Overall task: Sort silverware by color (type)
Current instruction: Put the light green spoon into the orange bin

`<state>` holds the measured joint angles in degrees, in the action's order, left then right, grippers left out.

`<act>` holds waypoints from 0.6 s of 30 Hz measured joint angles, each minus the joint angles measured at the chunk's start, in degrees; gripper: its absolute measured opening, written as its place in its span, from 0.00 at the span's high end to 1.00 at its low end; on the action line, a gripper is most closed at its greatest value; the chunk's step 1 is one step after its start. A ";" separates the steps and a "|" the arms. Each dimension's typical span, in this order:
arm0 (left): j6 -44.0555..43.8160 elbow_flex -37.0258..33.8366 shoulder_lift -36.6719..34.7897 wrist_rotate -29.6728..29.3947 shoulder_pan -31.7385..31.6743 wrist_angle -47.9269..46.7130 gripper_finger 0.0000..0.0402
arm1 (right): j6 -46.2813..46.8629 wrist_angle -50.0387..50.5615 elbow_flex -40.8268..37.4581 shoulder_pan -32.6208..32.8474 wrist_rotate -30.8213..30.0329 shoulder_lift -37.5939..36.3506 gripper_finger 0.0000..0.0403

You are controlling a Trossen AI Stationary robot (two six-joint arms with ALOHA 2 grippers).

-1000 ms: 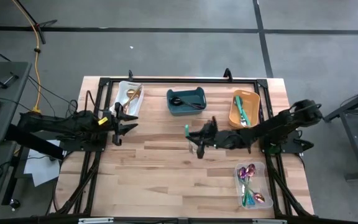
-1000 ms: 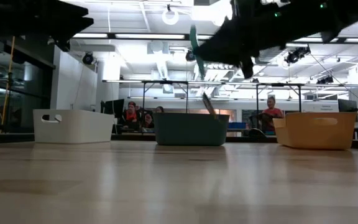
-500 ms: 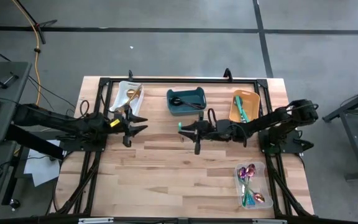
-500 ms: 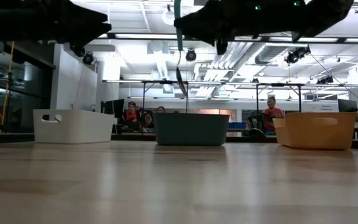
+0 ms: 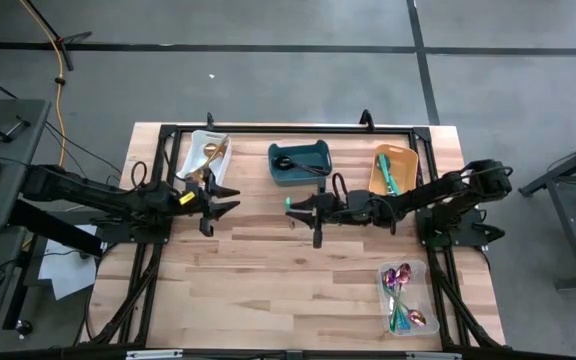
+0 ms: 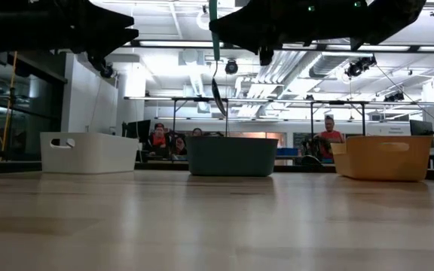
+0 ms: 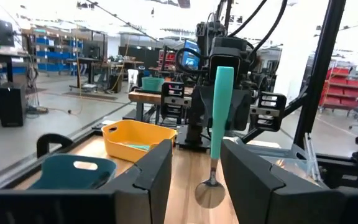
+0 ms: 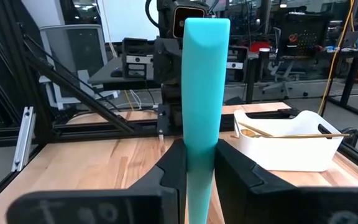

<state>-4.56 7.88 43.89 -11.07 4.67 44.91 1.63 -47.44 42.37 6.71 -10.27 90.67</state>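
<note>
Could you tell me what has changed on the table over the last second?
The right gripper, shut on the teal-handled spoon, carried it left and toward the bins, nearer the left gripper, which advanced to meet it, fingers open. The white bin, teal bin, orange bin and clear bin stayed put.

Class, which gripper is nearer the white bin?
Left. The left gripper hovers just in front of the white bin; the right gripper, holding the teal-handled spoon, is mid-table.

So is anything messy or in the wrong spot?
Nothing looks spilled or broken. One teal-handled spoon hangs bowl-down in the right gripper, above bare table between the arms. The left gripper is open, facing it.
</note>
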 joint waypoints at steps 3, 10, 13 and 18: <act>-1.38 0.00 0.14 0.96 0.00 0.00 0.68 | 0.00 0.02 0.00 -0.01 -0.01 0.00 0.88; -1.38 0.00 0.14 6.33 0.02 0.00 0.68 | 0.93 12.92 0.00 -0.10 -18.27 -2.85 0.88; -2.33 0.00 0.14 6.78 0.54 -0.06 0.68 | 5.24 24.42 0.00 -0.12 -31.87 -6.84 0.88; -2.73 0.00 0.14 6.80 1.75 -0.13 0.68 | 16.84 46.13 0.00 1.31 -52.54 -12.70 0.88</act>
<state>-7.30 7.88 44.03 -4.27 6.41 44.77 18.47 -1.31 42.37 8.02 -62.81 77.98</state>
